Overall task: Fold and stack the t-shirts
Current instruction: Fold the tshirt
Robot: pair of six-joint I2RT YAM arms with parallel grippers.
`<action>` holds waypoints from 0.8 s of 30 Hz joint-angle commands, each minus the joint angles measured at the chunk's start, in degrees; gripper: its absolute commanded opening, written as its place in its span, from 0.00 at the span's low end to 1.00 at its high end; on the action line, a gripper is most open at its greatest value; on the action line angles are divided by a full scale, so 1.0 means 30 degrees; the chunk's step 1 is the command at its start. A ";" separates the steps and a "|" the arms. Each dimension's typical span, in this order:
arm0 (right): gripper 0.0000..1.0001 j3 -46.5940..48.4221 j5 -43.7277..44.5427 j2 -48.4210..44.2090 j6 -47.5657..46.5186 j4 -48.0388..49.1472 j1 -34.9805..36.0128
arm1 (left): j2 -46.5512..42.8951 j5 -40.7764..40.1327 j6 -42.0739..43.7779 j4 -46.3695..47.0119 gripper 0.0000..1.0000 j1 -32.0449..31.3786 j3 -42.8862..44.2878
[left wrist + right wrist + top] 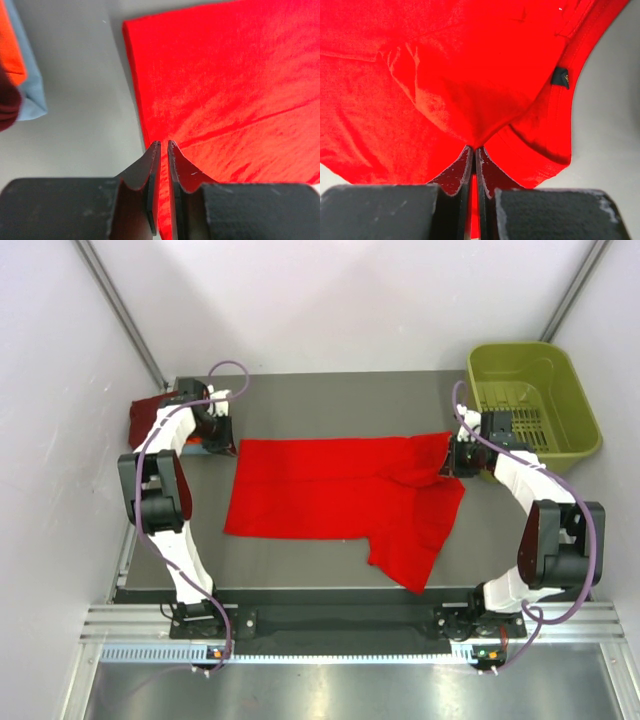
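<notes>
Right tool clamps the red shirt near its collar; left tool, barely parted, hovers empty by the shirt's back left corner.

Red t-shirt: soft matt cloth. Basket: smooth olive plastic.

On the table the spread t-shirt lies centrally, folded t-shirts back left, basket back right.
</notes>
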 commanded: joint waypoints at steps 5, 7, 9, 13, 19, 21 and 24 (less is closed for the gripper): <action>0.00 0.0962 -0.0226 0.0018 -0.0072 0.0772 -0.0139 | -0.1760 0.1702 0.0161 0.1273 0.16 -0.0424 0.0693; 0.00 0.0991 -0.0256 0.0018 0.0015 0.0743 -0.0110 | -0.0972 0.2258 0.0367 0.0366 0.14 -0.0891 0.1250; 0.00 0.1137 -0.0314 -0.0011 0.0074 0.0714 -0.0081 | -0.0355 0.3283 0.0135 -0.0575 0.10 -0.1069 0.1195; 0.00 0.1693 -0.0577 0.0105 0.0366 0.0655 -0.0051 | 0.0233 0.4224 -0.0539 -0.0606 0.02 -0.1216 0.0579; 0.00 0.3275 -0.1222 0.0954 0.1363 0.0918 0.0446 | 0.1579 0.4165 -0.0774 -0.1660 0.01 -0.1275 0.0958; 0.00 0.3773 -0.1281 0.1537 0.1422 0.1094 0.0534 | 0.1815 0.4253 -0.0892 -0.1777 0.00 -0.1275 0.1075; 0.00 0.4271 -0.1252 0.2445 0.1627 0.1387 0.0535 | 0.2371 0.4223 -0.1068 -0.2216 0.00 -0.1246 0.1252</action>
